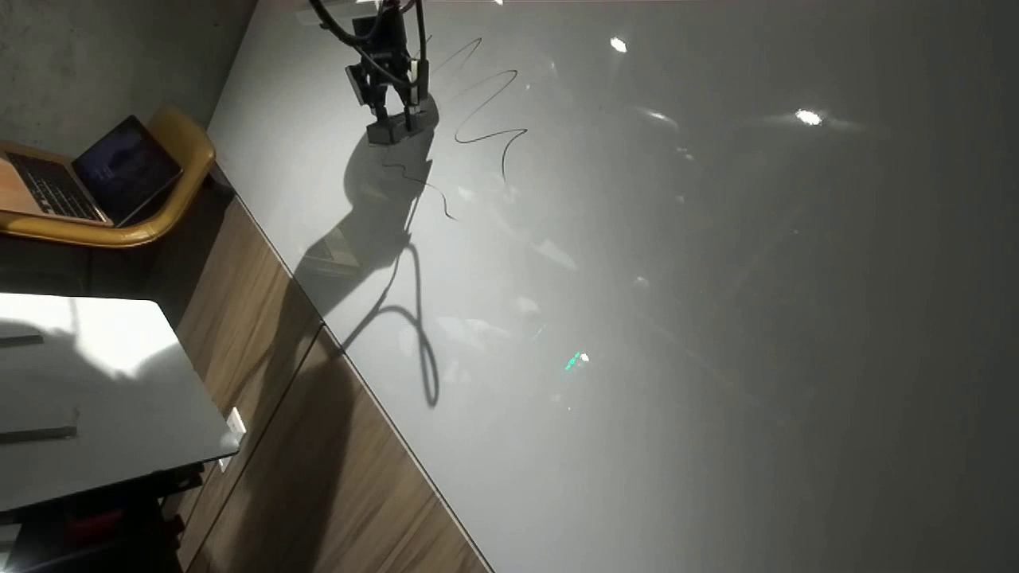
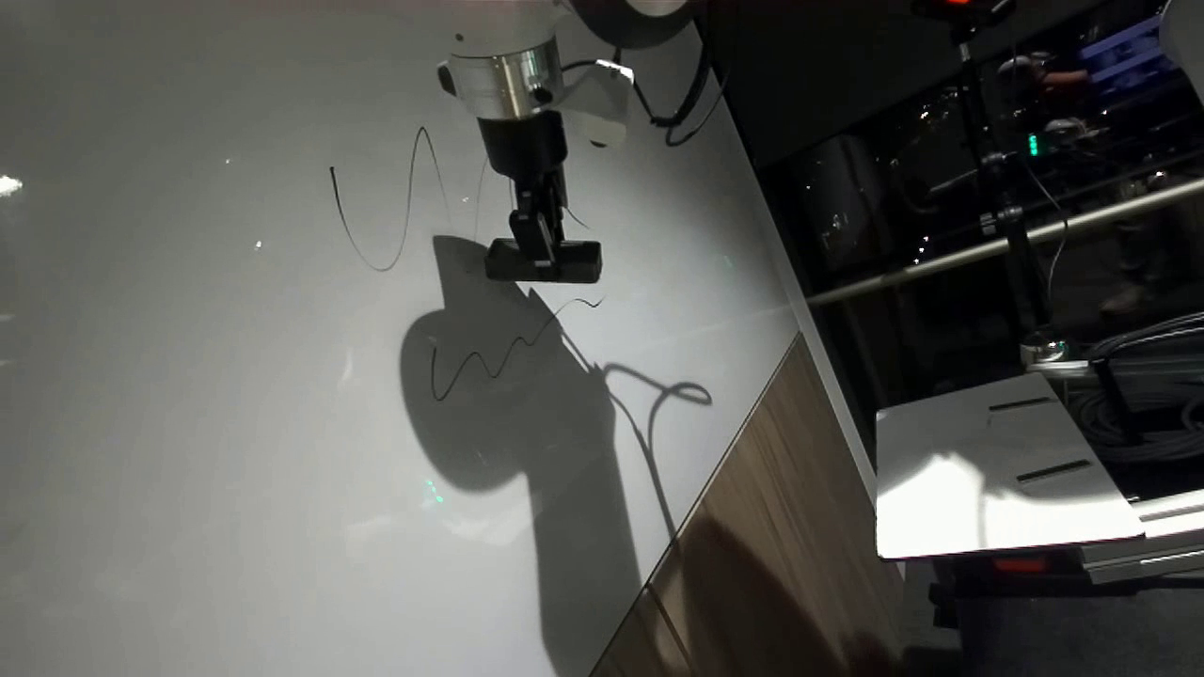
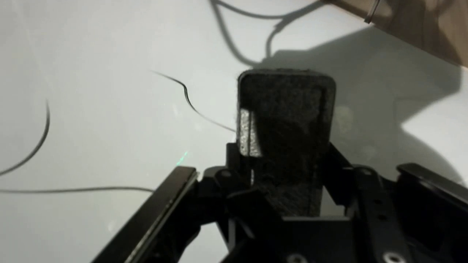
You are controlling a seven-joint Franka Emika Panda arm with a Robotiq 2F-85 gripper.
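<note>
One hand (image 1: pixel 396 119) grips a dark block (image 3: pixel 287 98); a yellow chair (image 1: pixel 193 151) cradles a laptop (image 1: pixel 105 174).

Pincer (image 3: pixel 283 164) gripping dark block (image 3: pixel 292 95), black squiggles (image 3: pixel 186 93) on white surface (image 3: pixel 109 128)

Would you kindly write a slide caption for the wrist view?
The tool grips a dark rectangular block in front of a pale surface bearing thin black lines.

Left of the gripper (image 3: pixel 283 160) in the wrist view, wide passage lies along the white surface (image 3: pixel 102 138). Ahead and right, a wooden panel (image 3: pixel 427 22) bounds it. A black block (image 3: pixel 285 120) fills the jaws; a cable (image 1: pixel 334 29) loops just beside them. Clearance between block and surface: undetermined.
</note>
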